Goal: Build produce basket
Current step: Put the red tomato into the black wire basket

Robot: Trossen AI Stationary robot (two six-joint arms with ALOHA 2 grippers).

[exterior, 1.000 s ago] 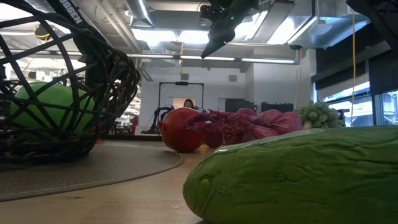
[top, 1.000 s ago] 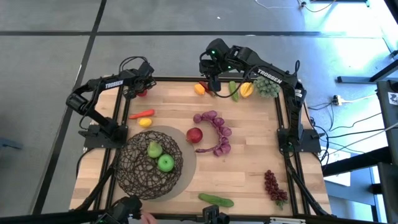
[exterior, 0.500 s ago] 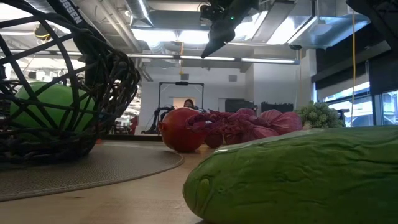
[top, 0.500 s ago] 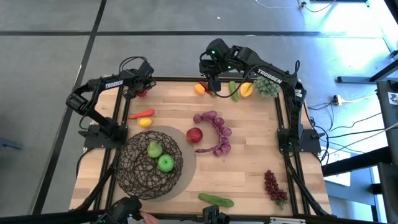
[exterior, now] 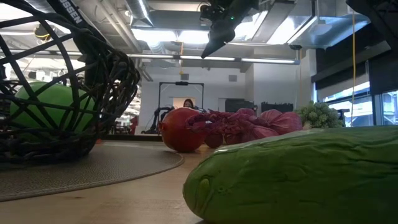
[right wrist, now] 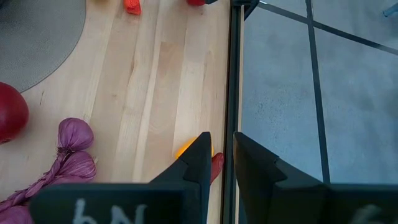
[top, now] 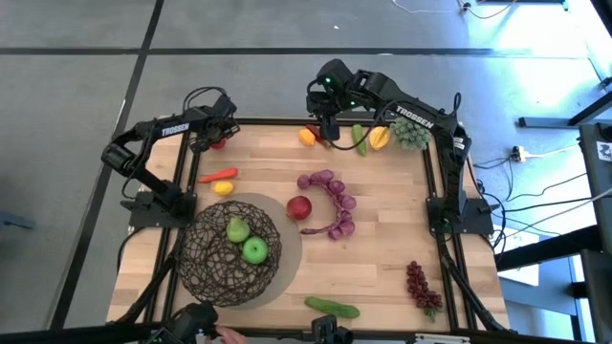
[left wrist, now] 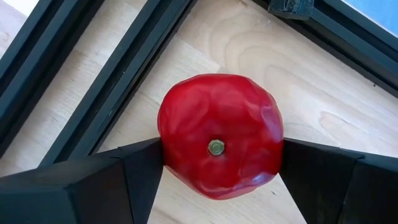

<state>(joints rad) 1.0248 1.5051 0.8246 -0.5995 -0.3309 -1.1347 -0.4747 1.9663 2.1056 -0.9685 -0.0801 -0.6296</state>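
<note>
So far I have only two pieces in the basket (top: 230,250): a green pear (top: 236,229) and a green apple (top: 254,250), both sitting inside the wire mesh at the near left of the tabletop (top: 382,248), on the grey round mat (top: 290,250). Everything else is outside it. A red apple (top: 298,206) lies just right of the basket, beside a curved braid of purple garlic bulbs (top: 332,203). An orange-red carrot (top: 219,175) and a small yellow fruit (top: 223,188) lie to the left, far of the basket. Along the far edge sit an orange fruit (top: 307,136), a green cucumber (top: 359,139), a yellow fruit (top: 380,137) and a pale green grape bunch (top: 412,133). Near me are a dark-red grape bunch (top: 420,287) at the right and another cucumber (top: 333,307) at the near edge. By my count the job is barely begun.

My left hand (left wrist: 217,155) is at the far left corner, its fingers standing wide on either side of a red tomato (left wrist: 217,134) that rests on the wood; they look pressed to its flanks, so I judge it gripped but not lifted. My right hand (right wrist: 221,155) hangs over the far edge near the orange fruit, fingers narrow and empty.

Against the frames from a second ago I see no change: both arms and every piece sit where they were.
</note>
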